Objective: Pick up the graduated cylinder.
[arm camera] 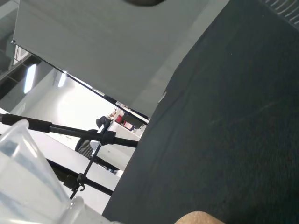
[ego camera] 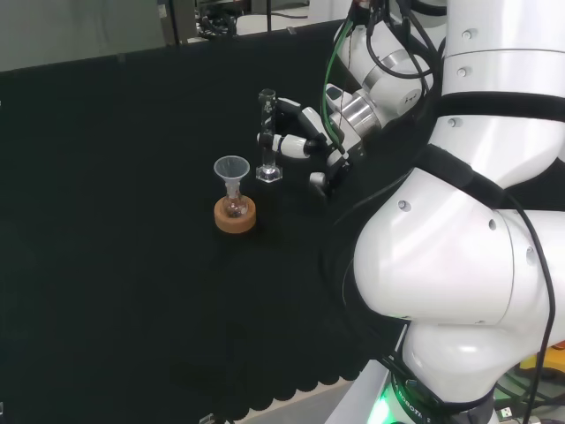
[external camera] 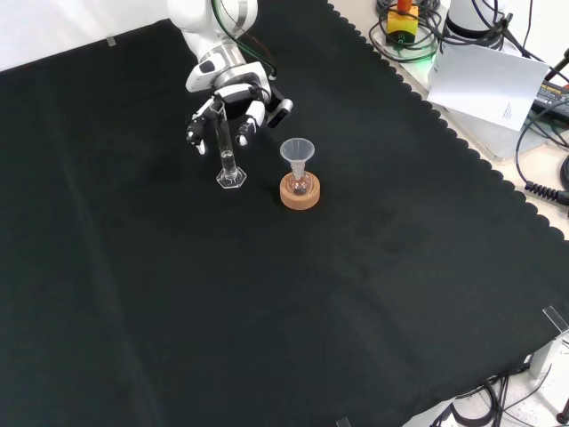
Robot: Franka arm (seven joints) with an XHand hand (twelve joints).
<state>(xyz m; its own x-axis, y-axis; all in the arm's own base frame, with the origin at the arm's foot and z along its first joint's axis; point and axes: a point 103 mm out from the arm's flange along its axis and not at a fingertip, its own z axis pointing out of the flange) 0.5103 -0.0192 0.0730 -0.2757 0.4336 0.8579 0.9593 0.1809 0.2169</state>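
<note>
Fingers of the hand (external camera: 233,100) are curled about the upper part of the graduated cylinder (external camera: 228,153), closing on the glass from both sides in the front view; whether every finger is in contact cannot be told. The cylinder stands upright with its hexagonal foot on the black cloth (external camera: 356,294), so by my judgement the grasp is made but the lift is not yet begun. In the head view the hand (ego camera: 296,141) comes in from the right with the palm turned toward the cylinder (ego camera: 267,132), the wrist roughly level and the white arm links rising behind it. A high grip leaves the foot free of the cloth on lifting (a sensible choice for tall, narrow glass). Just beside the cylinder stands a small flask with a clear funnel (external camera: 297,153) on a cork ring (external camera: 300,193), apart from the hand.
</note>
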